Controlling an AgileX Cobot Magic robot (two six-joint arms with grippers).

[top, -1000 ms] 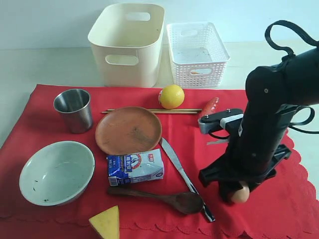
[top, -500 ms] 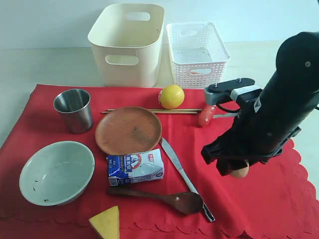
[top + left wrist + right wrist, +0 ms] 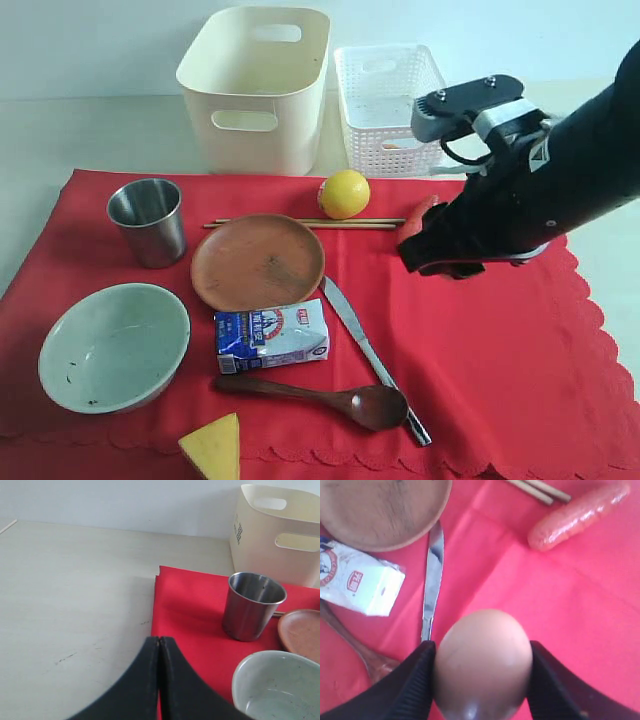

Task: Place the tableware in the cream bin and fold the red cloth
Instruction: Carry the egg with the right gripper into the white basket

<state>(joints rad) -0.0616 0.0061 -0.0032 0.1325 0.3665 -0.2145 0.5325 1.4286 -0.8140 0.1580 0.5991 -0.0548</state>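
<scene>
Egg (image 3: 482, 660) is clamped between the right gripper's (image 3: 481, 680) fingers (image 3: 410, 685), above the red cloth (image 3: 500, 370). Knife (image 3: 360, 345), plate (image 3: 258, 262) and spoon (image 3: 330, 397) lie on the cloth to its left, untouched; the cream bin (image 3: 255, 110) stands at the back. Left gripper (image 3: 159, 645) is shut above the cloth's left edge, cup (image 3: 252, 607) and bowl (image 3: 280, 685) apart from it.

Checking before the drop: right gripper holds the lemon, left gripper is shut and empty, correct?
Not the lemon: the right wrist view shows the right gripper holding the egg. The lemon lies on the red cloth. The left gripper is indeed shut and empty.
</scene>
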